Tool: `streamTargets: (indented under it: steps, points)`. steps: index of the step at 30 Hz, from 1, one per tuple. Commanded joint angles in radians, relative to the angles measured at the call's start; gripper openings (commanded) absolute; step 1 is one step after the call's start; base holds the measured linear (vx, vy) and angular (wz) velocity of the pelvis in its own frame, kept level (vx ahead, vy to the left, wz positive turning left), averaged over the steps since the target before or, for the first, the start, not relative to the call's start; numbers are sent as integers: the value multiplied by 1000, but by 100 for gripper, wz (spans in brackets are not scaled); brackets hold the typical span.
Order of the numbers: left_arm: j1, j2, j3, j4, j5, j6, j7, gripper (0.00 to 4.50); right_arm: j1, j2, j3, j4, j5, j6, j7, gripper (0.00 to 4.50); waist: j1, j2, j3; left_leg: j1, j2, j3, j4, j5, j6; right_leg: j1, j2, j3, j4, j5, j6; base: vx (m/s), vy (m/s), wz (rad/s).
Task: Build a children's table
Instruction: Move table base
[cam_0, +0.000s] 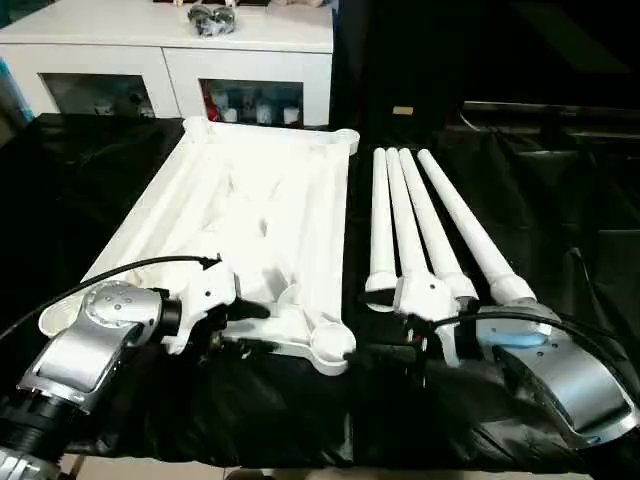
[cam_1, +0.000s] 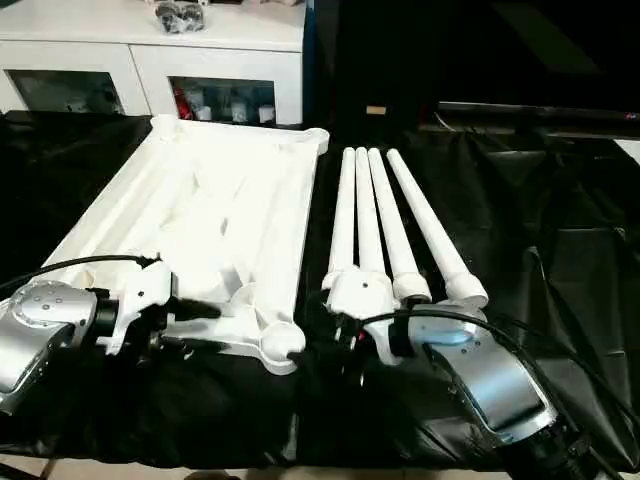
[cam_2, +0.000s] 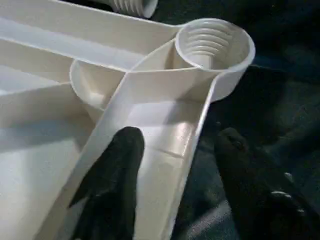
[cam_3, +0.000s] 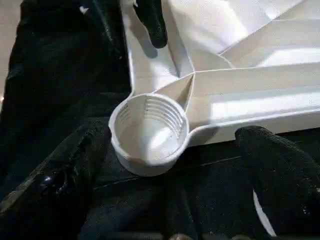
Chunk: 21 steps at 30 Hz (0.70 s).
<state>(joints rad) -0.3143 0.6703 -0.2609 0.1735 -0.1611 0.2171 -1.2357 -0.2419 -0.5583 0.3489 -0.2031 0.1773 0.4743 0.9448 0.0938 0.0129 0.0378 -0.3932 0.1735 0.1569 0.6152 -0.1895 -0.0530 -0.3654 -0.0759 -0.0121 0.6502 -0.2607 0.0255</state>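
Note:
The white table top (cam_0: 250, 200) lies upside down on black cloth, ribbed underside up. Four white tube legs (cam_0: 430, 230) lie side by side to its right, threaded ends toward me. My left gripper (cam_0: 255, 328) is open at the top's near edge. In the left wrist view one finger (cam_2: 115, 175) hangs over the inside and the other is outside the rim. My right gripper (cam_3: 175, 137) is open just before the near right corner socket (cam_3: 150, 130), one finger on each side of it and neither touching it.
A white glass-doored cabinet (cam_0: 170, 50) stands behind the work surface with a dark object (cam_0: 210, 18) on top. Black cloth (cam_0: 540, 200) covers the whole surface. Black cables run along both forearms.

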Motion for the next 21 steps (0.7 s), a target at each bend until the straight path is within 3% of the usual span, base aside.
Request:
streamTargets:
  steps: [1, 6, 12, 15, 18, 21]
  points:
    - [-21, 11, -16, 20, 17, -6, -18, 210, -21, -18, 9, -2, 3, 13, 29, 450, 5, 2, -53, 28, 44, -12, -87, -171, 12, 22, -54, 25, -69, 79, -229, 0, 0, 0]
    - [-43, 10, -34, 43, 37, -17, -35, 184, -33, -27, 28, -7, -5, 17, 48, 450, 8, 8, -52, 30, 46, -11, -88, -179, 6, 22, -56, 25, -70, 73, -234, 0, 0, 0]
    - [-55, 6, -47, 67, 51, -24, -43, 117, -37, -26, 37, -8, -13, 17, 46, 450, 12, 13, -54, 30, 45, -12, -88, -169, -3, 23, -55, 24, -68, 104, -238, 0, 0, 0]
    - [-59, 4, -51, 74, 57, -29, -42, 104, -36, -25, 39, -9, -17, 17, 44, 450, 12, 12, -55, 31, 46, -12, -88, -168, -5, 24, -54, 24, -68, 116, -238, 0, 0, 0]
    - [-56, 1, -52, 81, 70, -31, -31, 73, -30, -23, 43, -16, -20, 21, 39, 450, 13, 18, -54, 31, 46, -13, -90, -184, -13, 24, -55, 23, -68, 112, -240, 0, 0, 0]
    - [-50, 0, -52, 79, 76, -31, -26, 55, -26, -22, 45, -21, -20, 22, 34, 450, 13, 17, -54, 32, 47, -13, -90, -194, -17, 24, -56, 24, -69, 102, -239, 0, 0, 0]
